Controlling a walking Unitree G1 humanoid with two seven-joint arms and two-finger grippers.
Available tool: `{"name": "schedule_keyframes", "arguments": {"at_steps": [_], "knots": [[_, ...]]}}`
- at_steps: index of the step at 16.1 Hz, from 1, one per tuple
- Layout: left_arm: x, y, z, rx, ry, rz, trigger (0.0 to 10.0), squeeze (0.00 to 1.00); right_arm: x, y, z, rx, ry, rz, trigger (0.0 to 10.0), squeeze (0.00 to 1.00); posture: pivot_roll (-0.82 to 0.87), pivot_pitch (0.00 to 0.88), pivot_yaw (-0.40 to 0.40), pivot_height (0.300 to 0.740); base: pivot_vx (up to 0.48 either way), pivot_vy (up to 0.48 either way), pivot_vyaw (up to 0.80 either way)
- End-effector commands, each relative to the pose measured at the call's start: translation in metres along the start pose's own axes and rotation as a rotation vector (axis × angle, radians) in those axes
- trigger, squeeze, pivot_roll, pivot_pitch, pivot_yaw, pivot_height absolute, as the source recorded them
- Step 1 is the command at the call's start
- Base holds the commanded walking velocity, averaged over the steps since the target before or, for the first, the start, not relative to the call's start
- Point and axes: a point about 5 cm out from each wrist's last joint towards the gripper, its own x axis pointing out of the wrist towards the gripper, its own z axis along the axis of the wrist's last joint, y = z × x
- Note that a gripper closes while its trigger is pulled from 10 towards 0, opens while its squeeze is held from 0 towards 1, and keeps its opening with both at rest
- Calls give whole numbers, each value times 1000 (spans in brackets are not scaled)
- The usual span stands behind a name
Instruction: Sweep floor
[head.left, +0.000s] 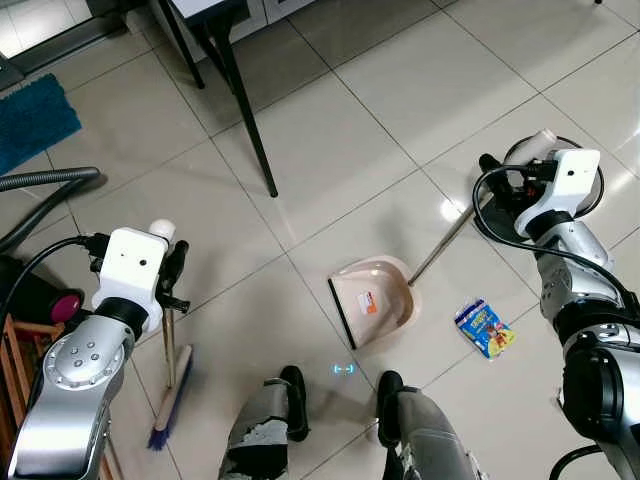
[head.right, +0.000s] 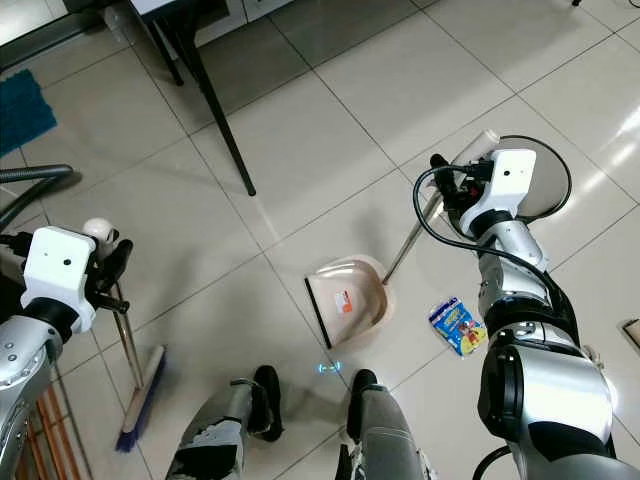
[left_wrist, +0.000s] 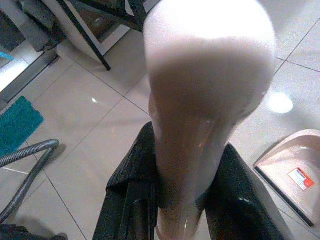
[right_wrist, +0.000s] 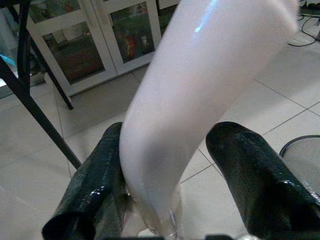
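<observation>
A wide stretch of pale tiled floor (head.left: 330, 150) lay open ahead of the robot, bounded at the far left by black table legs (head.left: 247, 110), with a blue mat (head.left: 35, 120) and a grey hose (head.left: 45, 195) along the left edge. Glass-fronted cabinets (right_wrist: 95, 45) stood beyond the table in the right wrist view. A round black mesh bin (head.left: 590, 185) sat on the tiles at the far right.

The beige dustpan (head.left: 375, 300) rested on the floor just ahead of the robot's feet (head.left: 340, 395), its mouth with a dark lip facing the robot's left; the pan looked bare inside apart from an orange sticker. Its long handle (head.left: 445, 240) slanted up and away to the right gripper (head.left: 500, 185), whose fingers (right_wrist: 95, 185) pinched the pale grip at the top.

A small blue packet (head.left: 484, 328) lay flat on the tiles just right of the dustpan, apart from it.

The broom (head.left: 170, 385) stood nearly upright at the robot's left, blue bristles touching the floor, its wooden stick ending in a pale rounded knob. The left gripper (head.left: 172, 275) was clamped around the stick just below that knob, black fingers (left_wrist: 135, 190) pressed on either side
</observation>
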Motion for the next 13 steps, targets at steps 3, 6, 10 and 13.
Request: {"name": "schedule_keyframes", "arguments": {"at_steps": [3, 6, 10, 13], "knots": [[-5, 5, 0, 20, 10, 17, 10000, 0, -5, -3, -8, 23, 32, -11, 0, 0, 173, 384, 91, 740, 0, 0, 0], [-4, 3, 0, 15, 9, 17, 10000, 0, -4, -3, -7, 26, 30, -7, 0, 0, 167, 381, 87, 740, 0, 0, 0], [0, 1, -1, 6, 4, 23, 10000, 0, -4, -2, -8, 32, 36, -11, 0, 0, 145, 362, 72, 740, 0, 0, 0], [1, -1, -5, -19, 0, 52, 10000, 0, -4, 2, -11, 35, 39, -4, 0, 0, 119, 324, 62, 740, 0, 0, 0]]}}
